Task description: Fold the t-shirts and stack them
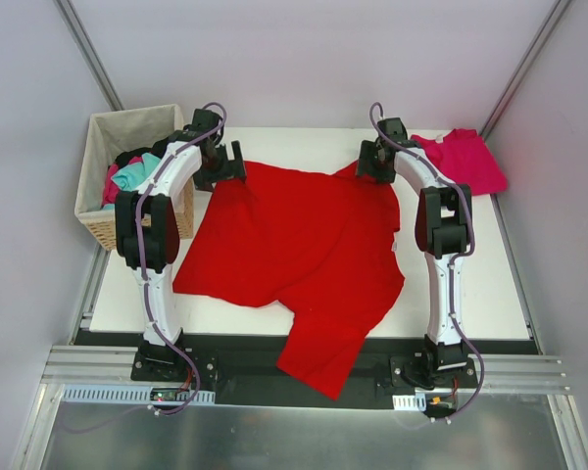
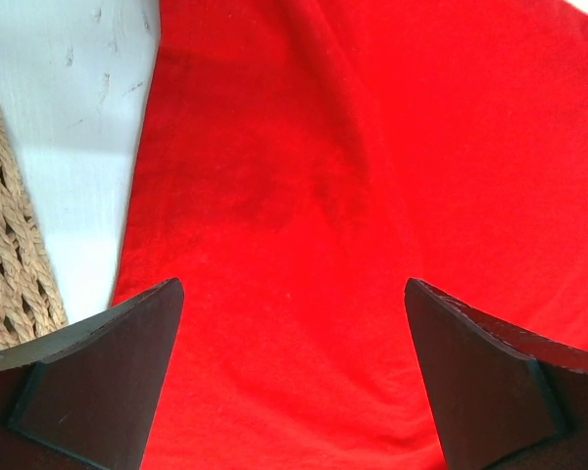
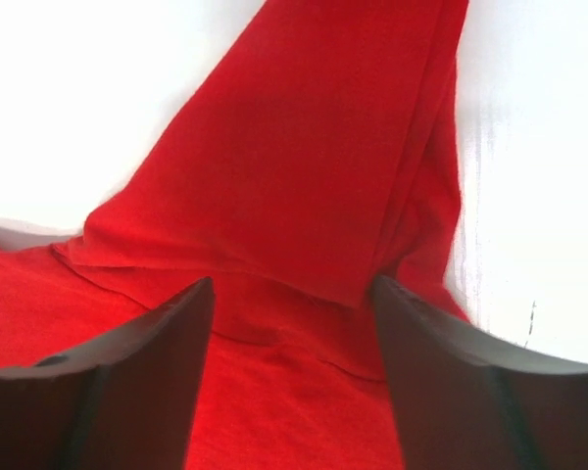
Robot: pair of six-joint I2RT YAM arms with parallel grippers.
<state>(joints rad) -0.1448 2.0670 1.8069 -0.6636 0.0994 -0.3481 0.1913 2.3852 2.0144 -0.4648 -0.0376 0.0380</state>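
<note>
Red shirt (image 1: 294, 245) lies spread across mid-frame, and we hold the left pincer (image 1: 221, 170) wide open over its upper-left corner and the right pincer (image 1: 375, 166) part open astride a fold at its upper-right corner, neither gripping cloth.

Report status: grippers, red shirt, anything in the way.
Left gripper open over red shirt. Right gripper open, straddling a fold. Shirt unfolded; basket close beside left arm.

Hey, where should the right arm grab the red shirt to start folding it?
The red t-shirt lies spread flat, so its middle offers nothing to pinch. Its far right corner is probably best: the folded-over flap there makes a doubled edge right below the right gripper. Come straight down from above and close across that flap.
</note>
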